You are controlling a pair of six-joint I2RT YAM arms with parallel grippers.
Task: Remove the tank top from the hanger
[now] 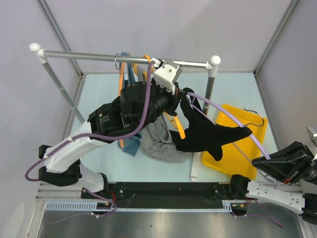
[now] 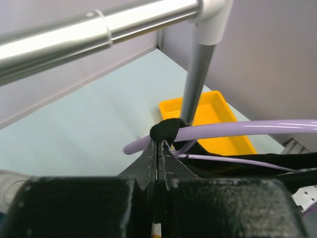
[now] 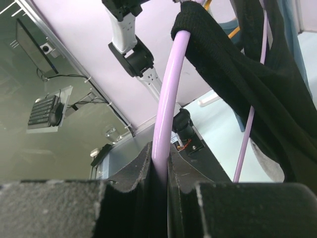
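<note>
My left gripper [image 2: 157,143] pinches black fabric tank top [image 1: 208,136]; right gripper [image 3: 159,156] clamps lilac plastic hanger [image 3: 166,99] (upper end hidden).

Left arm: black-and-white jointed left arm [image 1: 106,121] is trailing a purple cable [image 1: 145,99].
Left gripper: rough black plastic left gripper [image 2: 157,148] is showing pale scuffs.
</note>
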